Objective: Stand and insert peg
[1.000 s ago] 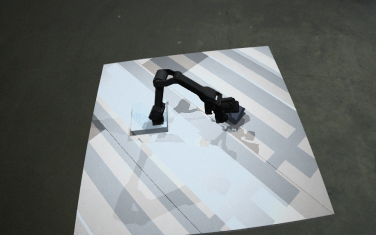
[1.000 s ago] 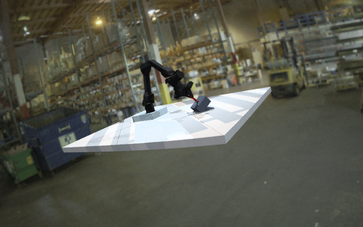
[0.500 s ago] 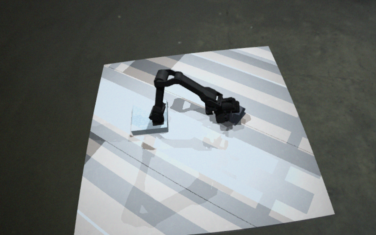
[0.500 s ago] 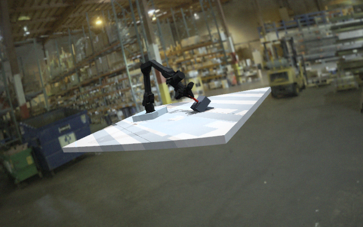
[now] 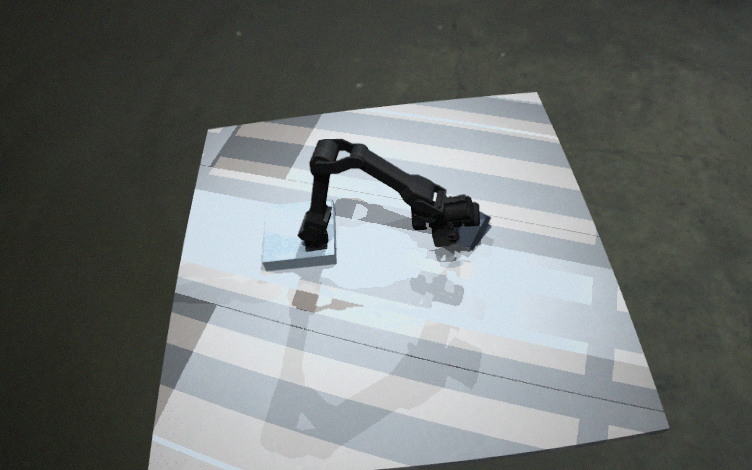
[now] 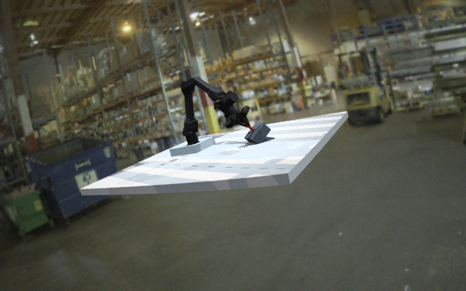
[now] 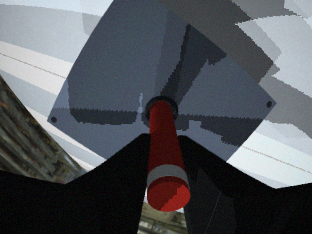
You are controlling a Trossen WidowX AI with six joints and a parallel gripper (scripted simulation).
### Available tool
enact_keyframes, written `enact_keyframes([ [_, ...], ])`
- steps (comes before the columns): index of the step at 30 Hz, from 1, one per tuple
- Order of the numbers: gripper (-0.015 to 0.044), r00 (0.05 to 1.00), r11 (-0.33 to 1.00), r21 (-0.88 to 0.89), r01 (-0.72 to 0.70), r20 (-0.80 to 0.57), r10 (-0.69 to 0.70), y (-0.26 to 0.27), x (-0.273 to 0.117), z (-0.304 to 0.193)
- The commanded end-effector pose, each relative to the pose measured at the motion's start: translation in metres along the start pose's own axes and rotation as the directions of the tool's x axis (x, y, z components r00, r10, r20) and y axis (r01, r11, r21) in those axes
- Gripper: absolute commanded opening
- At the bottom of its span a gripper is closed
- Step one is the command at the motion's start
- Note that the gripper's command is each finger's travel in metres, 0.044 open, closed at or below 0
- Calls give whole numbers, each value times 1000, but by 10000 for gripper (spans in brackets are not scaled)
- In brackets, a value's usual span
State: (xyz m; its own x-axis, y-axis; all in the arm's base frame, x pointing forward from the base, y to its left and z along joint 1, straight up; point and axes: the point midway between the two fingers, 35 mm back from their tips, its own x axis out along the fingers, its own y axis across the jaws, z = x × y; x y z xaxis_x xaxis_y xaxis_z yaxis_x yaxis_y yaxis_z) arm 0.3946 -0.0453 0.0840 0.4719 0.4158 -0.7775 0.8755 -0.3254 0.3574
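The red peg [image 7: 164, 142] [image 6: 251, 127] is held tilted, with its white band near the end closest to the wrist camera. Its plain end points down at the sloped blue-grey panel [image 7: 110, 60] [image 6: 259, 133] [image 5: 480, 233]. In the wrist view that end lies inside the outline of the dark-rimmed hole [image 7: 174, 109]; it seems to be at or in the mouth, but how deep is hidden. My gripper [image 7: 163, 143] [image 6: 247, 124] is shut on the peg, just above the panel's face. Red peg shows between the fingers and the panel. In the top view the arm hides the peg.
The arm's base stands on a pale raised block [image 5: 282, 256] [image 6: 185, 150]. The panel sits on the striped table [image 5: 532, 288] [image 6: 219, 171], whose patterns and shadows fall around it. Two small dark dots [image 7: 54, 119] [image 7: 269, 104] mark corners of the panel's face.
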Motion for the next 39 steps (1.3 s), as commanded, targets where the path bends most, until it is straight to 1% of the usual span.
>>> enact_keyframes([
  [1, 0, 1000, 1000, 7, 4, 4, -4, -1, 3, 1],
  [39, 0, 1000, 1000, 7, 3, 3, -3, -1, 21, 0],
])
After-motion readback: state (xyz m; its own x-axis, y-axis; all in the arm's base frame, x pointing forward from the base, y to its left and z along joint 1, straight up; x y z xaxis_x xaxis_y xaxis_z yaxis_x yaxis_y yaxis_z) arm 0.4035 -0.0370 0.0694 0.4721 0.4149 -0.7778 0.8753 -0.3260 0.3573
